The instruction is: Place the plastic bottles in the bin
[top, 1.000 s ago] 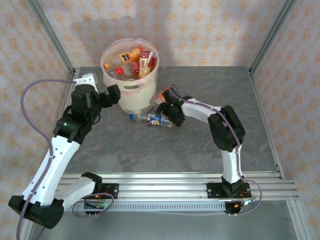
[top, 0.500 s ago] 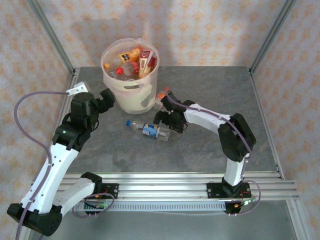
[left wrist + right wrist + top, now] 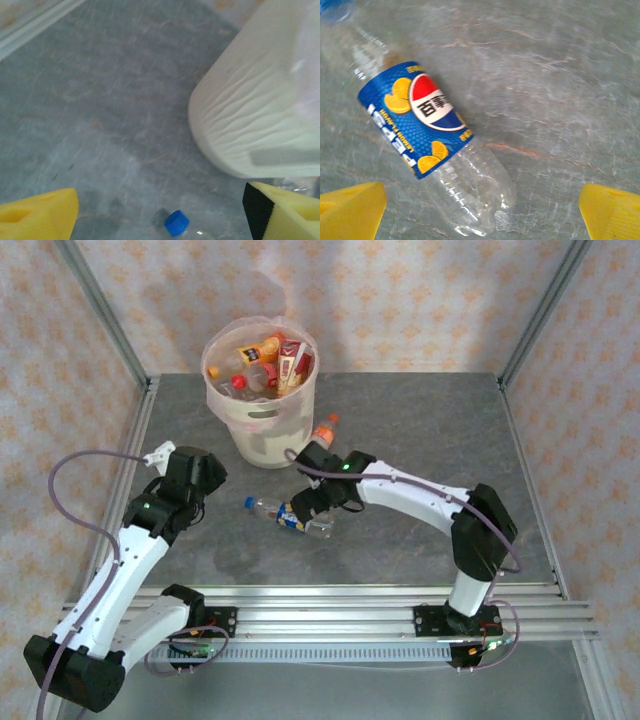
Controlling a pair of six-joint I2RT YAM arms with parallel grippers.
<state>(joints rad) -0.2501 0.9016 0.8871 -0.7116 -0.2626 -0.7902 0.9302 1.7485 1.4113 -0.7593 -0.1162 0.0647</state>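
Translucent pale plastic, the bin [image 3: 262,425] stands at the far left of the surface [image 3: 430,430]. It is the biggest thing here and looks stiff enough, I judge, to take dropped bottles without tipping.

The right hand [image 3: 480,215] hovers just above the blue-capped bottle [image 3: 427,130], which lies on its side on the surface in front of the bin. Its yellow fingers are wide apart on either side of the bottle and touch nothing. The left hand [image 3: 160,212] is raised well above the surface near the bin, its fingers likewise apart and empty.

That bottle looks empty, so probably light. Its walls are thin and likely to dent under a hard squeeze, and it is round and smooth enough to roll or slip. The best hold is likely across the blue label [image 3: 415,125], where the body runs straight, with the fingers crosswise to its length. The neck by the blue cap [image 3: 176,222] is narrower and a poorer target.

Counted:
- One bin.
- A heap of bottles [image 3: 262,355] inside the bin, at least four; I cannot tell the exact number.
- Two bottles on the surface: the blue-capped one and an orange-capped bottle [image 3: 324,430] just beside the bin's wall, upright or leaning I cannot tell.
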